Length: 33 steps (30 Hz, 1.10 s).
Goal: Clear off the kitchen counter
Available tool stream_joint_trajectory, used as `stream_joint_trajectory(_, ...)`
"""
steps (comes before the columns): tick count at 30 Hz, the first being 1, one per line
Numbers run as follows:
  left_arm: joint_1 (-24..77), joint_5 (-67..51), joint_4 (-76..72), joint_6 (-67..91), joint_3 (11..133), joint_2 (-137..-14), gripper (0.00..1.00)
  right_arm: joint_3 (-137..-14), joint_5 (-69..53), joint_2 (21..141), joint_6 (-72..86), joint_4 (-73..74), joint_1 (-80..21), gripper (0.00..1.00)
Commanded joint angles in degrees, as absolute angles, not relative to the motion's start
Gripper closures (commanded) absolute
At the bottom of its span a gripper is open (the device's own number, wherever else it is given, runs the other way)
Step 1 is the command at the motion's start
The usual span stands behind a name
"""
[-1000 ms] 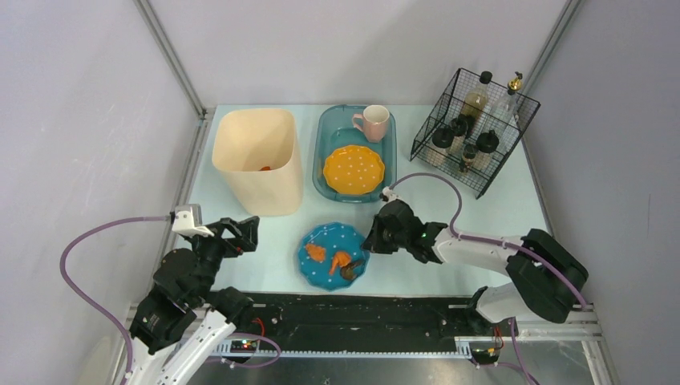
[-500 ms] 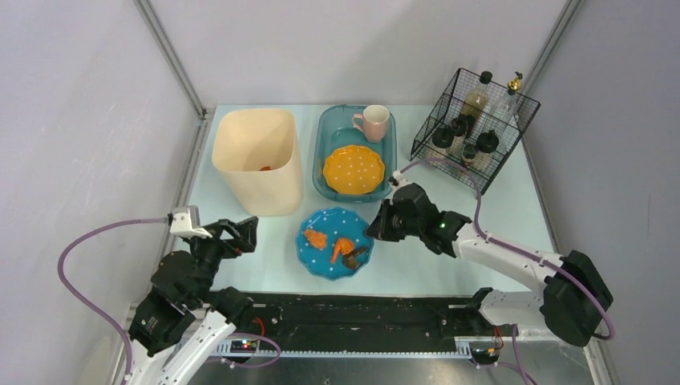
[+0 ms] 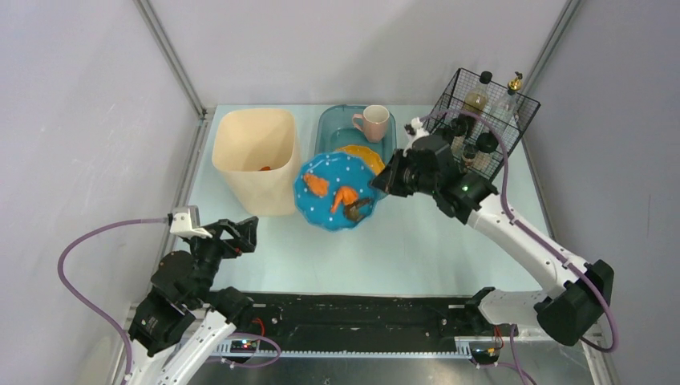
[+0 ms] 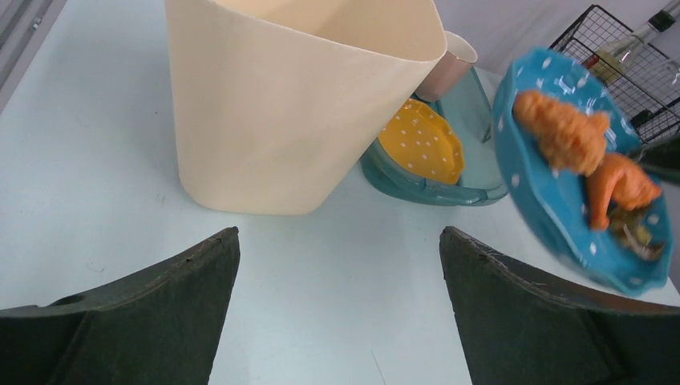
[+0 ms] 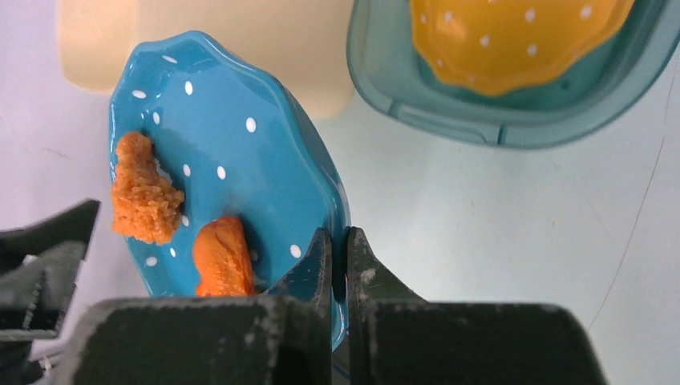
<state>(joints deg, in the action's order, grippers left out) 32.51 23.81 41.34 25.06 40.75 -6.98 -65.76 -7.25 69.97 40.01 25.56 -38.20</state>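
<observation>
**Right pincer** (image 5: 337, 257): clenched on the rim of the blue plate (image 5: 232, 160). It holds the plate tilted and clear of the tabletop (image 3: 401, 249).

**Load on the plate:** two orange food pieces (image 5: 144, 192) and a darker scrap (image 3: 357, 204) lie on it, not yet tipped off.

**Position of the plate:** in the top view it hangs between the cream bin (image 3: 257, 160) and the teal basin (image 3: 337, 120), overlapping the basin's near rim. No part of it is over the bin's mouth.

**Items already put away:**
- A yellow plate (image 5: 513, 40) and a pink mug (image 3: 374, 123) sit inside the basin.
- Bottles stand in the wire rack (image 3: 481, 120) at the far right corner.
- A small orange bit (image 3: 265, 168), probably a food scrap, shows inside the bin.

**Left pincer** (image 4: 337, 233): released, fingers spread wide and holding nothing. It hovers at the near left, well apart from the plate and pointed toward the bin.

**Progress, as judged:** the task is well advanced. The tabletop carries only the bin, the basin and the rack, with no loose item lying on it. Two steps appear to be left: empty the scraps into the bin, then set the blue plate in the basin with the other dishes.
</observation>
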Motion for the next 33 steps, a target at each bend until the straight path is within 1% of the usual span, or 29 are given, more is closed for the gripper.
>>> stream_joint_trajectory(1, 32.9, 23.8, 41.0, 25.6, 40.6, -7.5, 0.02, -78.0, -10.2, 72.8, 40.9, 21.3, -36.3, 1.0)
stream_joint_trajectory(4, 32.9, 23.8, 41.0, 25.6, 40.6, -7.4, 0.02, -86.5, -9.0, 76.8, 39.5, 24.5, -35.8, 1.0)
stream_joint_trajectory(11, 33.0, 23.8, 41.0, 25.5, 40.6, -7.3, 0.02, -107.8, -7.6, 91.2, 38.9, 30.8, -35.7, 1.0)
stream_joint_trajectory(19, 32.9, 24.0, 40.9, 25.4, 40.7, -7.2, 0.02, -124.7, -3.5, 105.5, 42.2, 32.7, -37.4, 1.0)
stream_joint_trajectory(22, 32.9, 23.9, 41.0, 25.3, 40.7, -7.1, 0.02, -134.4, -2.5, 110.7, 42.5, 35.0, -38.4, 1.0)
stream_joint_trajectory(24, 32.9, 24.0, 41.0, 25.3, 40.7, -7.0, 0.02, -138.6, -1.4, 113.8, 42.7, 35.2, -39.0, 1.0)
stream_joint_trajectory(33, 32.8, 23.7, 41.0, 25.1, 40.7, -7.2, 0.02, -142.7, 0.9, 121.3, 47.5, 27.4, -40.6, 1.0)
